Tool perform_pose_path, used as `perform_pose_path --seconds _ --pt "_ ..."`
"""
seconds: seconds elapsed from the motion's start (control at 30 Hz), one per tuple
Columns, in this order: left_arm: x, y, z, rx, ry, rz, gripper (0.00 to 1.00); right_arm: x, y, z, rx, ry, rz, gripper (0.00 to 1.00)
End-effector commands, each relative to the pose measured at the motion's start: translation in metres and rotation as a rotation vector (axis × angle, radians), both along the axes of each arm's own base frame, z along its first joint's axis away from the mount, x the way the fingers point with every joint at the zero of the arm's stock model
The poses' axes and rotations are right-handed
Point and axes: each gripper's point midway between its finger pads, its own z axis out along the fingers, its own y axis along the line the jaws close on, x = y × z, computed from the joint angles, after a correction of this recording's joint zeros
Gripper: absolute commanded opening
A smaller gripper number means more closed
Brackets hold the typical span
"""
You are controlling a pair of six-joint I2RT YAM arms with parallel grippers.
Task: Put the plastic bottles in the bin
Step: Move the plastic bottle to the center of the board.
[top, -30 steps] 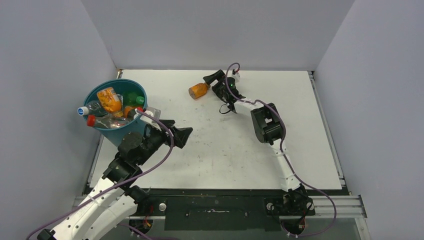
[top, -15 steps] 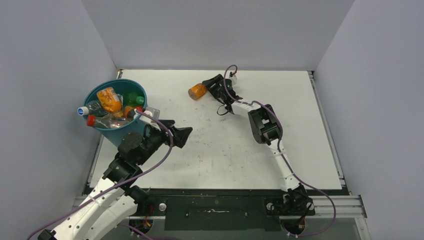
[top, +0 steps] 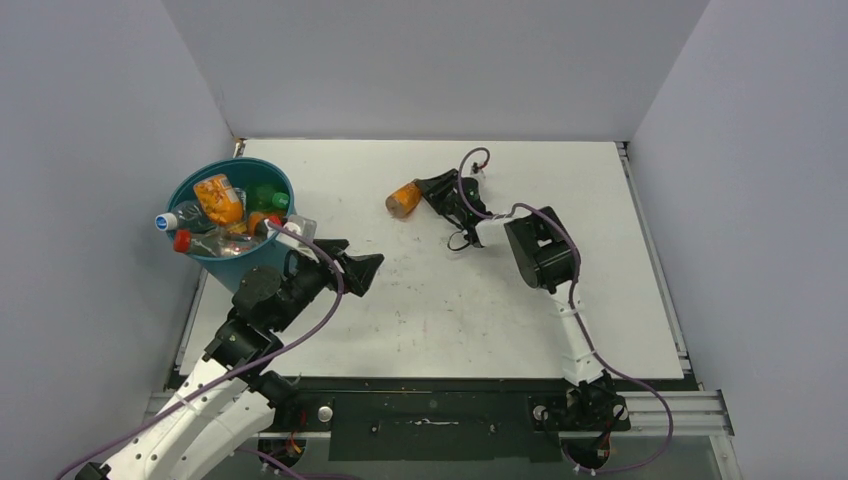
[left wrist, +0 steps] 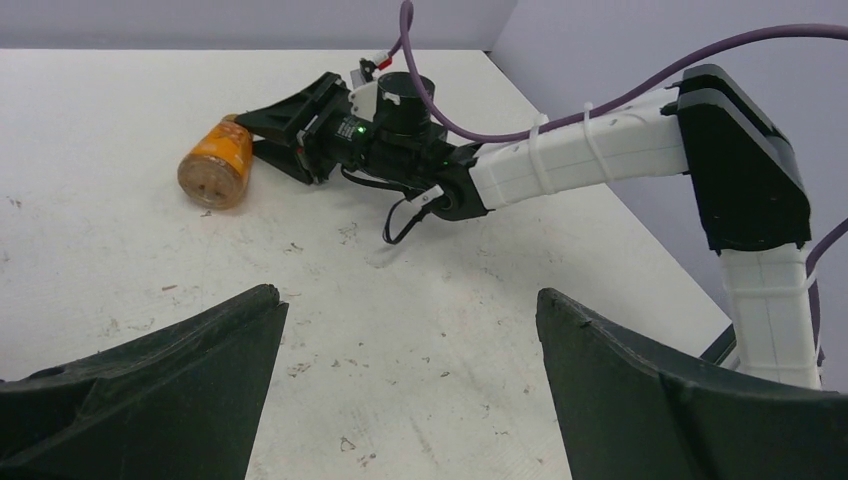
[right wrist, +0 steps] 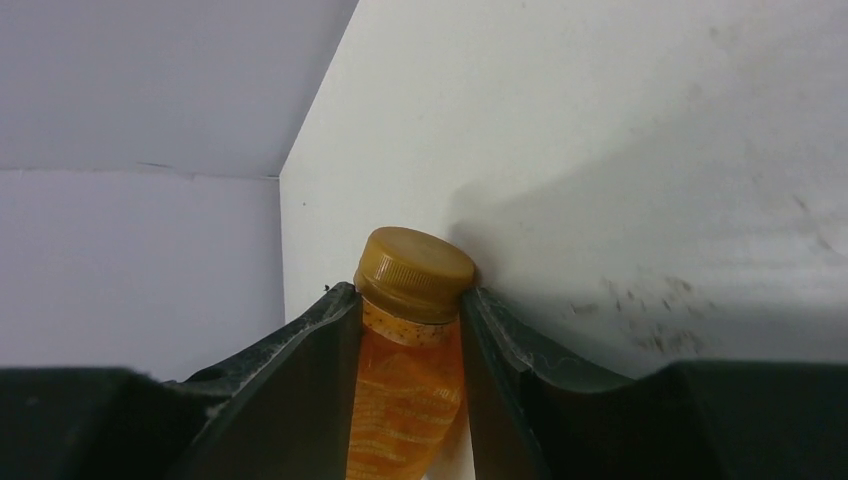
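An orange-filled plastic bottle (top: pixel 403 199) with a brown cap (right wrist: pixel 416 272) lies at the far middle of the table. My right gripper (top: pixel 428 190) is shut on it, both fingers pressed against its sides just below the cap. The left wrist view shows the same bottle (left wrist: pixel 214 166) with its base toward that camera. The teal bin (top: pixel 187 186) stands at the far left and holds several bottles: an orange one (top: pixel 219 199), a green one (top: pixel 266 197) and clear ones. My left gripper (top: pixel 366 271) hangs open and empty just right of the bin, over bare table (left wrist: pixel 405 300).
Grey walls close in the table on the left, back and right. The right arm (left wrist: pixel 600 155) reaches across the far middle, its purple cable looping above it. The white tabletop (top: pixel 450 300) is scuffed with dark specks.
My right gripper has gone from open to shut on the orange bottle. It and the bottle have shifted slightly right and nearer. The left arm has not moved.
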Motion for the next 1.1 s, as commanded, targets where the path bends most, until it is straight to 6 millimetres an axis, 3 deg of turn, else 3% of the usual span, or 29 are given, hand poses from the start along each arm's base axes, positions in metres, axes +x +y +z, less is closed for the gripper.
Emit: perform_pose_path --seconds 0.0,0.03,0.27,0.47,0.53,0.6,0.7,0.83,1.07 --pt "-0.001 0.002 0.017 -0.045 -0.060 0.003 0.96 -0.032 -0.022 0.007 -0.073 -0.004 0.023 0.16" --pt "-0.001 0.002 0.018 -0.047 -0.062 0.000 0.96 -0.040 -0.027 0.023 -0.076 -0.032 0.025 0.16" --pt "-0.002 -0.004 0.017 -0.067 -0.050 -0.032 0.96 -0.119 -0.065 0.064 -0.219 -0.128 0.060 0.14" --pt "-0.005 -0.008 0.017 -0.087 -0.036 -0.054 0.96 -0.201 -0.081 0.058 -0.420 -0.104 0.158 0.17" --pt "-0.006 -0.009 0.017 -0.094 -0.033 -0.060 0.96 -0.220 -0.084 0.056 -0.426 -0.081 0.175 0.33" --pt "-0.005 -0.011 0.013 -0.092 -0.016 -0.067 0.96 -0.236 -0.089 0.058 -0.408 -0.073 0.180 0.63" --pt "-0.005 -0.015 0.008 -0.089 0.010 -0.075 0.96 -0.240 -0.096 0.066 -0.456 -0.077 0.162 0.95" --pt "-0.004 -0.016 0.005 -0.083 0.020 -0.066 0.96 -0.233 -0.099 0.077 -0.597 -0.066 0.189 0.90" --pt "-0.003 -0.018 0.003 -0.084 0.035 -0.075 0.96 -0.204 -0.081 0.064 -0.783 0.020 0.270 0.90"
